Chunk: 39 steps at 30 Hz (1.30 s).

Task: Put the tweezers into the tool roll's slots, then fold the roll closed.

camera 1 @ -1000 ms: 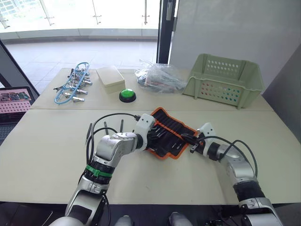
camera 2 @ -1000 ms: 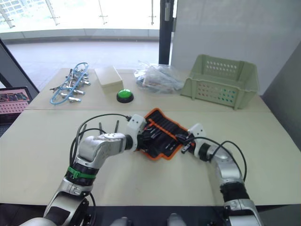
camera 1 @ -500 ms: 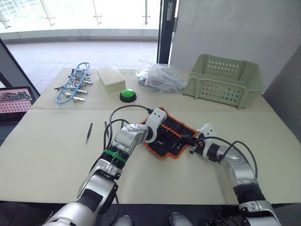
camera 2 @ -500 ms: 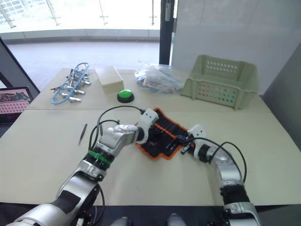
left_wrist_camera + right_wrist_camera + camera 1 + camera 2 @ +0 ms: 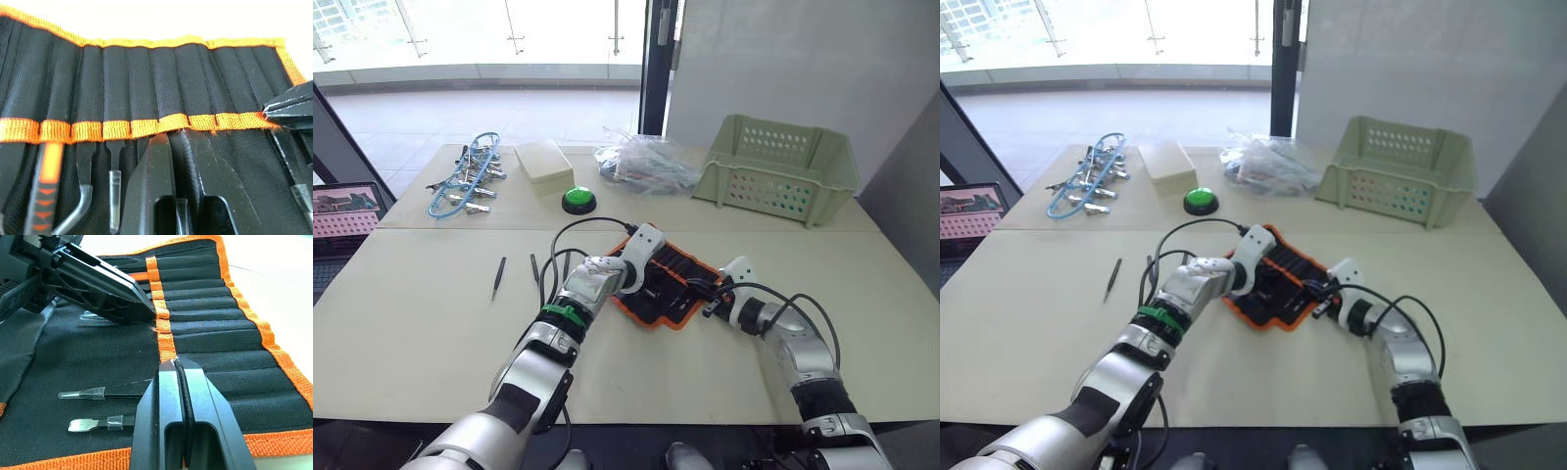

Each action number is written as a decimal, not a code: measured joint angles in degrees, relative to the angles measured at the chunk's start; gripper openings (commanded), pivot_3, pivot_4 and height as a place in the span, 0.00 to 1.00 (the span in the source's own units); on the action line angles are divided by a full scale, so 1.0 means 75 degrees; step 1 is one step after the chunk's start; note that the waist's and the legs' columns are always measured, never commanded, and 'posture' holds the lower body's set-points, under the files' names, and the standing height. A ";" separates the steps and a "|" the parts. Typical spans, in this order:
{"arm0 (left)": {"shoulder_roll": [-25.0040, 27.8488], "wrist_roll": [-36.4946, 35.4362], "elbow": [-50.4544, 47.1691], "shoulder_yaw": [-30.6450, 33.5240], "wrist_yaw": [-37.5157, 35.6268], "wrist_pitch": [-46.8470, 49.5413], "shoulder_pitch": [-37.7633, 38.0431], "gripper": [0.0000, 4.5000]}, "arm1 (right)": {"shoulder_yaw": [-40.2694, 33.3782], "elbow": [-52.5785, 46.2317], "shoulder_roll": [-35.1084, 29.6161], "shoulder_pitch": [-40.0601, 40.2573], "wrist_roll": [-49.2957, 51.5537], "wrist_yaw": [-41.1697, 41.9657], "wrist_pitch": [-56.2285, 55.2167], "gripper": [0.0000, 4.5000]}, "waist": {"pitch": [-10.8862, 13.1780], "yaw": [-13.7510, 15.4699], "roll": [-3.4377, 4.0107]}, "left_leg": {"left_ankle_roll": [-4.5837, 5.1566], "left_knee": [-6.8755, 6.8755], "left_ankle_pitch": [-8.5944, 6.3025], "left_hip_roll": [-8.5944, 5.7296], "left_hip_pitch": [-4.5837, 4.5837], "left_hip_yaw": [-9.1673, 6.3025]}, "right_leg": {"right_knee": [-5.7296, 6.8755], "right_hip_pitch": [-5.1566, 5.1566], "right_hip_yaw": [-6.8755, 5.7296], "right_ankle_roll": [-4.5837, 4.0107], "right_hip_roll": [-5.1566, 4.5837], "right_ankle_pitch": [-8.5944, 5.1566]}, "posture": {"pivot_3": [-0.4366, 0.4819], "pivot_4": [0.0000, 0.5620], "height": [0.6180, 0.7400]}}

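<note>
Left wrist view gives you the tool roll (image 5: 146, 73) spread open: black woven fabric, orange edging along its far edge and an orange band (image 5: 127, 128) stitched across the mouths of the slots (image 5: 161, 83). Several tools sit tucked under that band, clear-capped tips (image 5: 114, 200) pointing out, one with an orange handle (image 5: 49, 171). Your left gripper (image 5: 177, 139) has its fingers nearly together, tips right at the band, with a slim capped tweezer (image 5: 181, 215) lying in the narrow gap between them; you cannot tell whether it is actually clamped. Your right gripper (image 5: 174, 366) has its fingers pressed together on the orange band, pinching it.

From the head camera, the roll (image 5: 671, 284) lies on the near table (image 5: 411, 343), at about the middle, between both grippers. Loose tweezers (image 5: 498, 276) lie on the bare table at 9 o'clock from the roll, well apart from it, with another (image 5: 534, 267) near the left arm's cable. At 11 o'clock stand a green button (image 5: 578, 200) and a cream box (image 5: 543, 164), further out silver clips with blue cables (image 5: 465, 181); at 12 a plastic bag (image 5: 646, 162), at 1 o'clock a green basket (image 5: 783, 166)
</note>
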 measured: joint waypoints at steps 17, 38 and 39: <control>0.2349 -0.1961 -0.6878 0.2675 -0.0041 0.3084 0.2858 1.00 | 0.0066 0.1044 0.0160 -0.0480 0.0015 0.0254 -0.0829 0.00 | -0.0002 -0.0138 0.0004 | 0.0000 -0.0004 0.0000 0.0010 0.0002 -0.0002 | 0.0002 -0.0006 0.0005 -0.0002 0.0002 0.0001 | 0.48 0.27 1.00; 0.1611 -0.2541 -0.9735 0.6871 0.0733 0.0600 0.9865 1.00 | 0.0000 0.2759 0.0159 -0.0936 0.0008 0.0828 -0.2014 0.00 | -0.0034 -0.0011 -0.0043 | 0.0002 -0.0023 -0.0016 0.0028 0.0129 0.0018 | -0.0066 0.0142 0.0004 -0.0015 0.0004 0.0001 | 0.48 0.27 1.00; 0.1426 -0.2533 -0.9732 0.6876 0.0790 0.0442 1.0127 1.00 | 0.0001 0.2776 0.0140 -0.0953 0.0002 0.0862 -0.2014 0.00 | -0.0036 0.0001 -0.0049 | 0.0001 -0.0023 -0.0016 0.0031 0.0126 0.0016 | -0.0065 0.0138 0.0001 -0.0016 0.0006 0.0000 | 0.48 0.27 1.00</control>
